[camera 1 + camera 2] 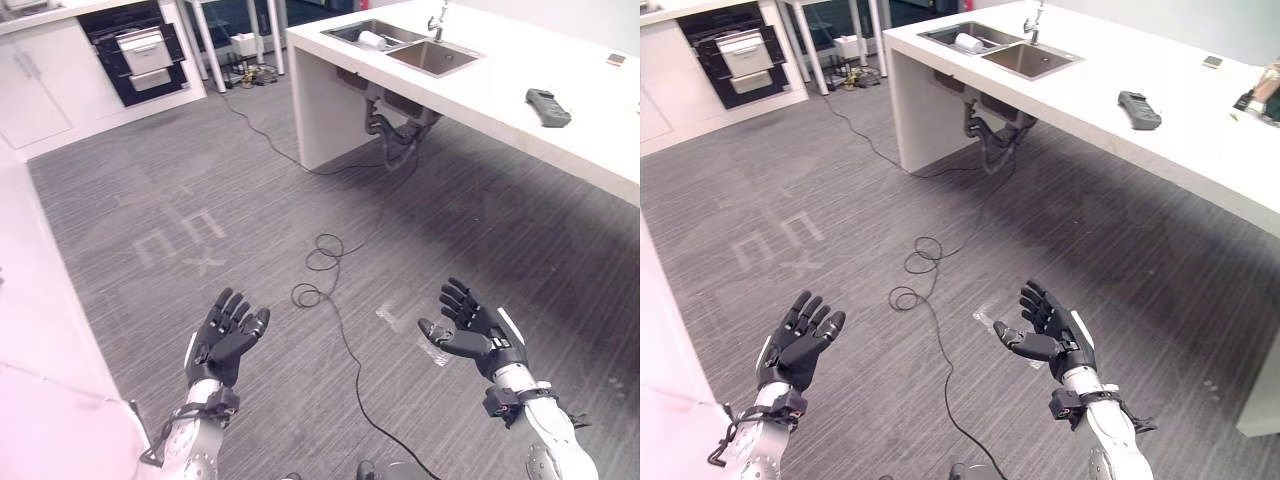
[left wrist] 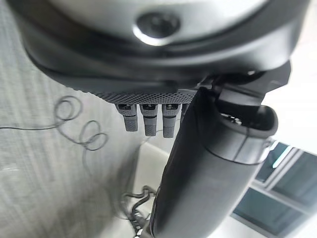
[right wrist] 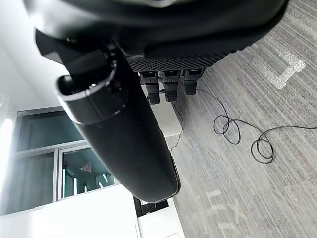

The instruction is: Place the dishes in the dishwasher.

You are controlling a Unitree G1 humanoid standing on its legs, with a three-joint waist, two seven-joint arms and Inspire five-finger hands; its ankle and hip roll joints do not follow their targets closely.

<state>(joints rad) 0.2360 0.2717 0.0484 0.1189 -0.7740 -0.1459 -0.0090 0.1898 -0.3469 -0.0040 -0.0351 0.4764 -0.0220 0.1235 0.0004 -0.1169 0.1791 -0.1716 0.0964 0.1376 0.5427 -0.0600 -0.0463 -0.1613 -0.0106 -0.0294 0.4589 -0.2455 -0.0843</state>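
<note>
We find the left hand [image 1: 228,335] and right hand [image 1: 472,332] both spread and empty over the floor, the dish [image 1: 372,40] in the sink [image 1: 432,56] well apart, and judge a blind reach could strike the counter [image 1: 520,75] edge.

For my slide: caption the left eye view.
Both open hands, left hand and right hand, held palms-inward over grey floor, sink counter ahead.

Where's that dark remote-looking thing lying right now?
The dark remote lies flat on the white counter, to the robot's right of the sink, far ahead of both empty hands.
</note>
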